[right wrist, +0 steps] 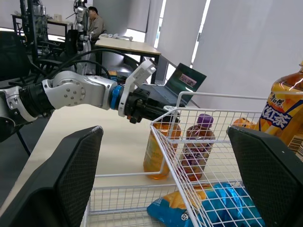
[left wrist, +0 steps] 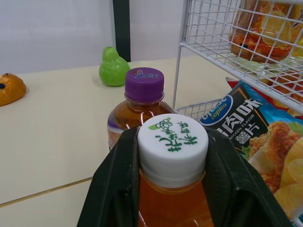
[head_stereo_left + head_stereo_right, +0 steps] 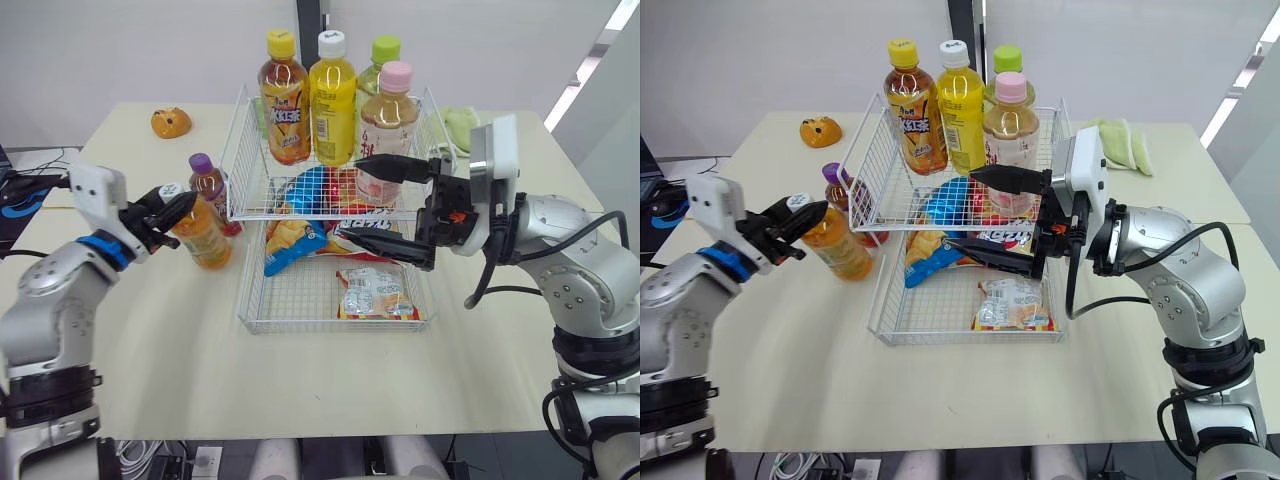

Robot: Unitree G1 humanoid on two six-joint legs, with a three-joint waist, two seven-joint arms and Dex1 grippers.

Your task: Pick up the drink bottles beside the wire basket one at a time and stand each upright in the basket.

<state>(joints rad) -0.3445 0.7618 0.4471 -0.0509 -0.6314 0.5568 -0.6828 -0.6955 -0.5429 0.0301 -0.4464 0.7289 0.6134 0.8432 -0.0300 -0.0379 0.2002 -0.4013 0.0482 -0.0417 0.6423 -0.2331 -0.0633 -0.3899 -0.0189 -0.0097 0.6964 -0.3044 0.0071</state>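
Note:
An orange drink bottle (image 3: 205, 238) with a white cap (image 2: 173, 144) stands on the table just left of the wire basket (image 3: 232, 150). My left gripper (image 3: 172, 205) is shut on its cap and neck, one black finger (image 2: 113, 189) pressing each side. Directly behind it stands a purple-capped bottle (image 3: 207, 188), next to the basket wall. Upright in the basket's upper tier are a brown tea bottle (image 3: 284, 100), a yellow one (image 3: 332, 100), a green-capped one (image 3: 380, 58) and a pink-capped one (image 3: 390, 118). My right gripper (image 3: 385, 208) hangs open at the basket's right front, holding nothing.
Snack bags (image 3: 375, 293) lie in the basket's lower tray. An orange toy (image 3: 171, 122) sits at the far left of the table, a green cloth (image 3: 460, 125) at the far right. A green pear toy (image 2: 112, 66) is beyond the bottles.

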